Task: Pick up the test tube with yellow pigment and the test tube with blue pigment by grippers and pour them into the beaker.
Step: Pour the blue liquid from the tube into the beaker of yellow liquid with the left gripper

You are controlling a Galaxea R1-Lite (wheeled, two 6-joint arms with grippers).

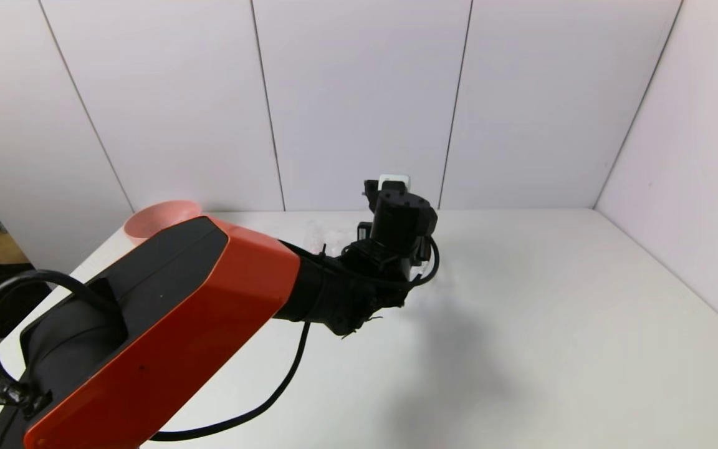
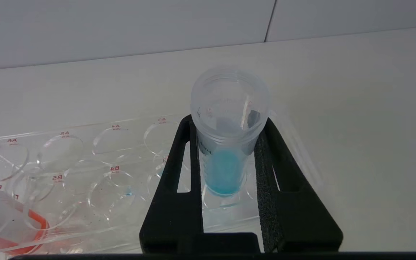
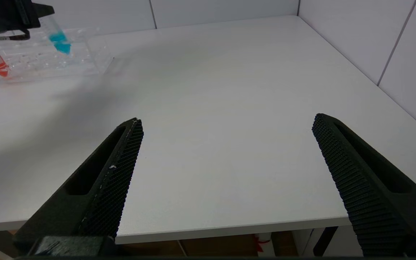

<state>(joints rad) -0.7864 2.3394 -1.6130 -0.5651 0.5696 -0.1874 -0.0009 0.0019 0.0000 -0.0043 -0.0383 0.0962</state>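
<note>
The right half of the counter [image 1: 552,299] in the head view lies bare, with free passage up to the white wall panels [image 1: 359,93]. At centre-left, the left arm [image 1: 166,330] crosses the frame diagonally, hiding most of the clear tube rack [image 2: 67,173]. A pink bowl [image 1: 159,218] stands at the upper left by the wall.

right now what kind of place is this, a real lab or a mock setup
Most likely a mock lab bench: a white table boxed in by plain white panels, a clear tube rack, and the left gripper holding the test tube with blue pigment.
</note>
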